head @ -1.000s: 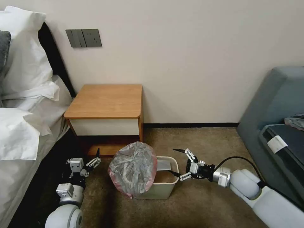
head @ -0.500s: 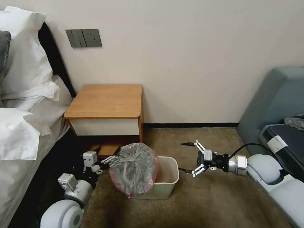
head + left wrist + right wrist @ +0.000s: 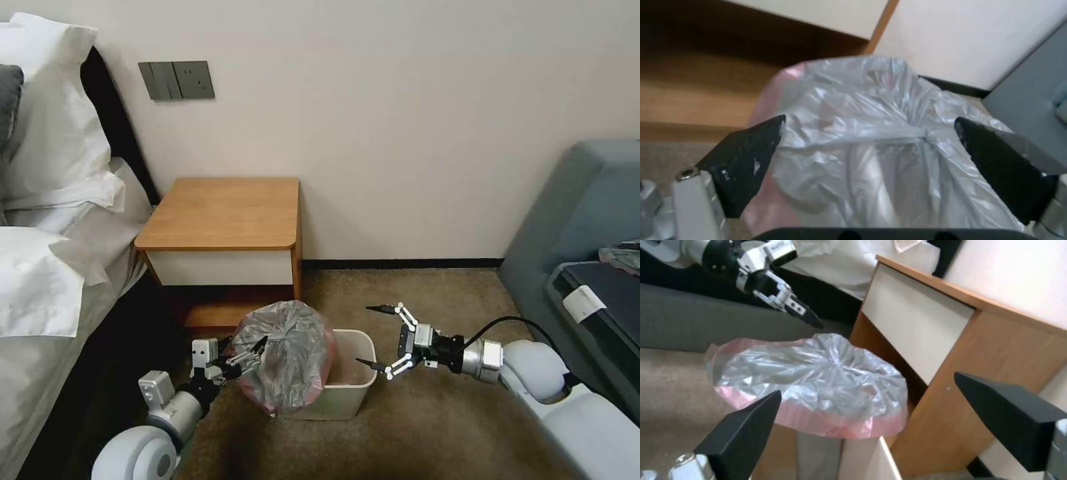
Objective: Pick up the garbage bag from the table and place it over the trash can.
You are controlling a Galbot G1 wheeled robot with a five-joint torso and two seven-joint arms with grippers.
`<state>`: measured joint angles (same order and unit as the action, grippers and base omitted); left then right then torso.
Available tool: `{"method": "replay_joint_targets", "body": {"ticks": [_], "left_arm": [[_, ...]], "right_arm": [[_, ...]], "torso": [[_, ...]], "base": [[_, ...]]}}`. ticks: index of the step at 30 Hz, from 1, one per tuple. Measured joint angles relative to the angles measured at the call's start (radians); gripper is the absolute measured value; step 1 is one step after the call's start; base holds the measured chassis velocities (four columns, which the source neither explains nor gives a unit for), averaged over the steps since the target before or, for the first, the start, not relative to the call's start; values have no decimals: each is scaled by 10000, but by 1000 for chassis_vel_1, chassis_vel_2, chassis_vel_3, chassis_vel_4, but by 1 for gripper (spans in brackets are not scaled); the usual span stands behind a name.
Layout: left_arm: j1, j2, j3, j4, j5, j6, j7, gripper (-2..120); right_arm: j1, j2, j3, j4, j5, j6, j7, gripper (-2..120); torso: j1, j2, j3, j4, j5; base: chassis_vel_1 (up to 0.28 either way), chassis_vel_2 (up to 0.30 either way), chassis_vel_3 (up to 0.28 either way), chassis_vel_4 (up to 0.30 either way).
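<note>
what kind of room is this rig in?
Looks like a bedroom, possibly a hotel room: a bed with white pillows on the left, a wooden nightstand against the wall, and a small trash can on carpet, half covered by a garbage bag. A grey sofa sits at right.

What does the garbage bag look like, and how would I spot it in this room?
Find the wooden table by the bed; on the carpet in front stands a cream trash can. The garbage bag is bunched over the can's left end: crinkly, silvery, see-through plastic with a pink edge, unlike the smooth bin.
</note>
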<state>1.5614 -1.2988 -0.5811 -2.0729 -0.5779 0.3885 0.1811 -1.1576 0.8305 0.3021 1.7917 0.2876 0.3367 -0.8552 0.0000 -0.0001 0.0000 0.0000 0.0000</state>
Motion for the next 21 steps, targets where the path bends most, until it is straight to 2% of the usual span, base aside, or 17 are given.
{"method": "replay_joint_targets", "body": {"ticks": [9, 14, 21], "left_arm": [[-400, -285, 315, 229, 306, 768, -110, 100], [-477, -336, 312, 302, 308, 952, -191, 100], [-619, -512, 225, 304, 474, 1603, -405, 99]], "right_arm": [[-191, 81, 24, -106, 3, 308, 3, 100], [-246, 89, 51, -160, 12, 463, 5, 100], [-300, 88, 102, -219, 38, 618, 1, 100]], "torso": [[0, 0, 0, 0, 1], [0, 0, 0, 0, 0], [0, 0, 0, 0, -1]], "base": [[0, 0, 0, 0], [0, 0, 0, 0], [0, 0, 0, 0]]}}
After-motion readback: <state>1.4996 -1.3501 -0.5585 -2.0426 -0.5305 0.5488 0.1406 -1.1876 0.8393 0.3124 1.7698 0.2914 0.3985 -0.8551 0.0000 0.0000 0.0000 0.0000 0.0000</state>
